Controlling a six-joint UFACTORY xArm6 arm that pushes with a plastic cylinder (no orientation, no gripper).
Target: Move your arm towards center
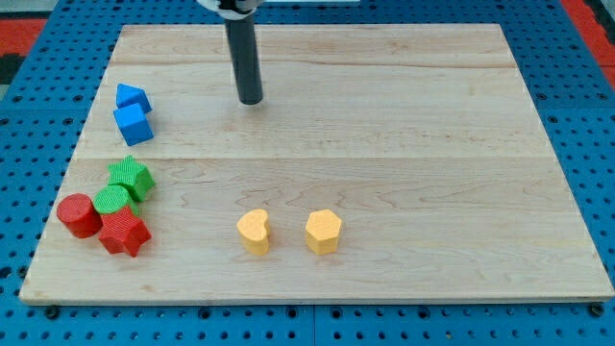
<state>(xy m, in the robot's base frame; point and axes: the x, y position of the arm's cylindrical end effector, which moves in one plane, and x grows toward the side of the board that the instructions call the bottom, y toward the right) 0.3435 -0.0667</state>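
My tip (251, 99) rests on the wooden board (384, 125) in its upper middle-left part, touching no block. At the view's left are a blue cube (133, 123) and a smaller blue wedge-like block (131, 97) just above it, well left of the tip. Lower left is a cluster: a green star (131, 177), a green cylinder (111, 201), a red cylinder (78, 214) and a red star (125, 232). A yellow heart (254, 231) and a yellow hexagon (324, 231) stand near the bottom middle.
The board lies on a blue pegboard surface (38, 144) with a red area (29, 19) at the top left corner and another at the top right.
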